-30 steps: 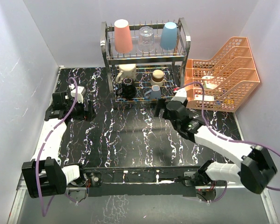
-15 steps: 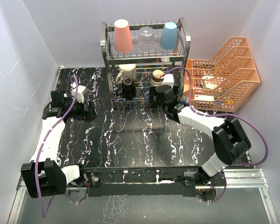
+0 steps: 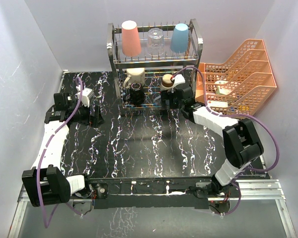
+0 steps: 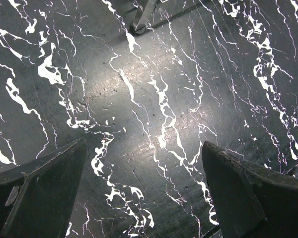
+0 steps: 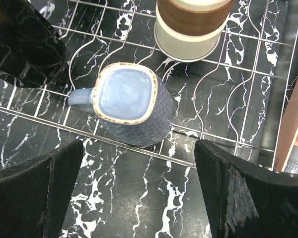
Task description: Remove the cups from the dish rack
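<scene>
The chrome dish rack (image 3: 111, 49) stands at the back. Its top tier holds a salmon-pink tumbler (image 3: 130, 38), a clear glass (image 3: 155, 42) and a light-blue tumbler (image 3: 179, 37), all upside down. The lower tier holds a cream mug (image 3: 134, 76), a black cup (image 3: 136, 92) and a brownish cup (image 3: 167, 81). My right gripper (image 3: 170, 101) is open at the rack's front edge, just in front of the small grey cup (image 5: 129, 101), which stands upside down on the lower wires (image 5: 228, 99). The brownish cup (image 5: 191, 22) and the black cup (image 5: 20, 42) are behind it. My left gripper (image 3: 92, 116) is open and empty over bare table (image 4: 144, 99).
Orange lattice trays (image 3: 238, 79) stand right of the rack, close to my right arm. The table top (image 3: 139, 148) is black marble with white veins. White walls enclose the left, back and right sides.
My right arm has swung left and forward to the rack's lower tier, and its open gripper now sits by the small grey cup. My left gripper has shifted slightly.
</scene>
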